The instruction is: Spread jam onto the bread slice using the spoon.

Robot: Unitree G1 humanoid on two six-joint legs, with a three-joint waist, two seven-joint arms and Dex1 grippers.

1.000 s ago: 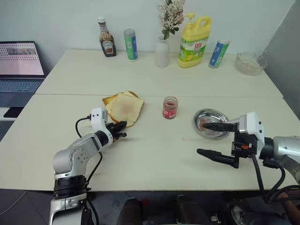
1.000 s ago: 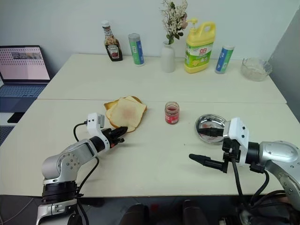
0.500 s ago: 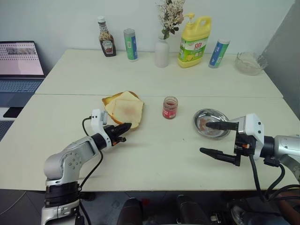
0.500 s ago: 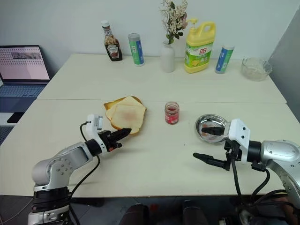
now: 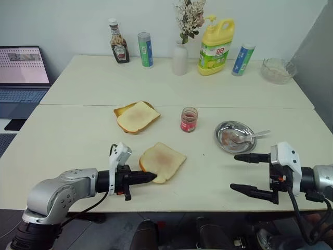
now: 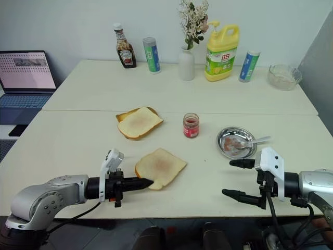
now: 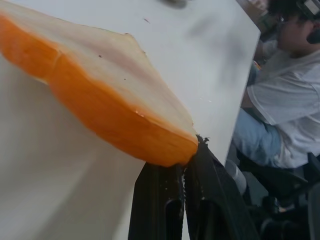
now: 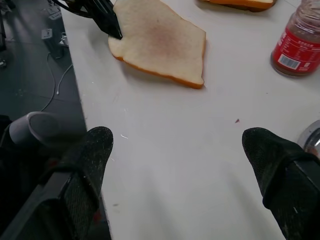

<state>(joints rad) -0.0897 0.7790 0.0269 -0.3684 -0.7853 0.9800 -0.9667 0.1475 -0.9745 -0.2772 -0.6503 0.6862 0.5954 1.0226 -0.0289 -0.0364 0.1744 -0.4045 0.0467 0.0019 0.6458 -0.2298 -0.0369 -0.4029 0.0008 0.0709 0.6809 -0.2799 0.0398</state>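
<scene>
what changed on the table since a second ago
The left gripper, shut on a corner of the bread slice, pulled it off the other slices toward the near table edge. The right gripper, open, drew back from the metal dish, uncovering the spoon. The jam stayed put.

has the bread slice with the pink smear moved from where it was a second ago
Yes. The bread slice has left the other slices and now lies nearer the table's front edge, below and left of the jam jar, its corner pinched by the left gripper.
</scene>
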